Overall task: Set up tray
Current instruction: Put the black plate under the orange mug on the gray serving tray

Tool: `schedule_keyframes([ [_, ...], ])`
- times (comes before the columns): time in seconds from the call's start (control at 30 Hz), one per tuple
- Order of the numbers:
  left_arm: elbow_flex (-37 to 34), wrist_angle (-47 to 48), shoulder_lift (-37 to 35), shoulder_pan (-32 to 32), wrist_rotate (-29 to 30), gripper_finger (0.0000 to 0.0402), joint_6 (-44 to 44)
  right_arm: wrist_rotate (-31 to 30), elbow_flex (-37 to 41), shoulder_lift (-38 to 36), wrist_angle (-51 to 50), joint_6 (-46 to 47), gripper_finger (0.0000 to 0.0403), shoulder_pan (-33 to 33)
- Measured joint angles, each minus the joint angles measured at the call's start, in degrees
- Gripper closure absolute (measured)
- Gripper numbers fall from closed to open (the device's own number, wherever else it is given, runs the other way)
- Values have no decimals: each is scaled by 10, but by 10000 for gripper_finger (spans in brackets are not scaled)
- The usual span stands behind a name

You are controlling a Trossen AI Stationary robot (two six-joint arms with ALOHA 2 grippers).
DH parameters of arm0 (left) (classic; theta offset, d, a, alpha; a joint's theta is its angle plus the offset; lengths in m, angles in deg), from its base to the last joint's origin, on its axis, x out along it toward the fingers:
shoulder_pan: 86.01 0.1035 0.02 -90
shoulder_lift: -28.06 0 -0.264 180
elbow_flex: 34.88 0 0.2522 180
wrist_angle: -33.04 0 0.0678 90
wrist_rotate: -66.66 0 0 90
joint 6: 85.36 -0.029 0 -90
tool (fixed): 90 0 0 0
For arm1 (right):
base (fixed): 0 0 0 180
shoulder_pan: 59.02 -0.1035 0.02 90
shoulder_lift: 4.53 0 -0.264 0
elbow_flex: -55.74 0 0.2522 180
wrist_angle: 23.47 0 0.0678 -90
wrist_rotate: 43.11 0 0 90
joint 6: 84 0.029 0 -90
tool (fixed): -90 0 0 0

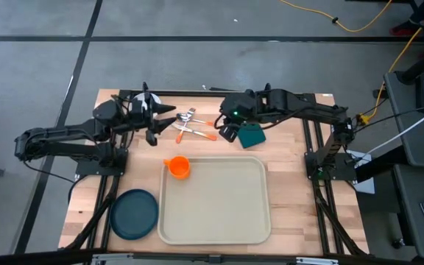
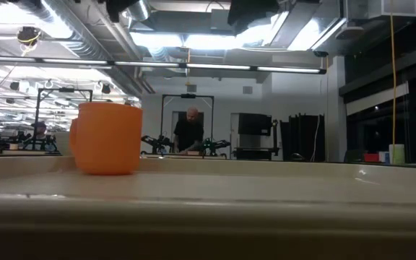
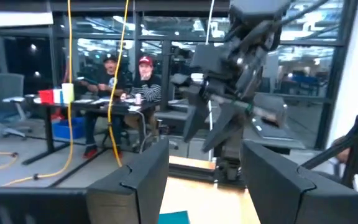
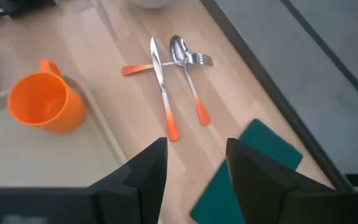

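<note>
From above, a large cream rectangular plastic tray (image 1: pixel 216 202) with rounded corners and a raised rim lies on the near half of the pale wooden table (image 1: pixel 293 199). An orange plastic mug (image 1: pixel 178 167) stands in the tray's far left corner. A dark teal round plate (image 1: pixel 134 213) rests on the wood just left of the tray. Beyond the tray, a cluster of steel cutlery with orange handles (image 1: pixel 190 126) lies between the two dark arms. The left gripper (image 1: pixel 155 132) hovers beside the cutlery, its fingers apart; the right gripper (image 1: pixel 230 132) hangs next to a dark green rectangular napkin (image 1: pixel 252 135), its fingers also parted.

At table height, the mug (image 2: pixel 107 137) stands inside the tray, whose cream rim (image 2: pixel 208 217) fills the foreground. A person stands at a bench in the room behind.

The left wrist camera looks past its own spread fingers (image 3: pixel 138 183) at the right arm's gripper (image 3: pixel 210 124), raised and empty, with two seated people in the room beyond.

The right wrist camera looks down past its spread fingers (image 4: pixel 142 171) onto a knife, spoon and fork (image 4: pixel 176 68), the napkin (image 4: pixel 244 168) on the wood, and the mug (image 4: pixel 42 102) in the tray's corner (image 4: pixel 42 155).
</note>
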Motion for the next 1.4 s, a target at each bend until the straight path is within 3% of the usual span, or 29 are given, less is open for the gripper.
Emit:
schedule_keyframes([
  [0.2,74,37,50,20,-29,208,-25,21,-20,-6,84,-87,234,-11],
  [0.4,149,117,92,55,-36,208,-45,34,-47,-64,102,-142,234,-27],
  [0.6,156,131,104,79,-57,208,-46,-33,-6,-164,104,-119,234,-55],
  [0.73,156,137,109,91,-66,208,-46,-112,120,-249,137,-91,234,-87],
  [0.83,156,138,118,99,-67,208,-46,-132,257,-327,249,-72,234,-101],
  [1.13,156,121,175,107,-118,208,-14,24,649,-484,757,-103,234,-106],
  [1.27,156,94,199,107,-128,208,-14,23,770,-520,851,-82,234,-105],
  [1.4,158,69,213,107,-127,208,-15,17,859,-563,872,-54,234,-105],
])
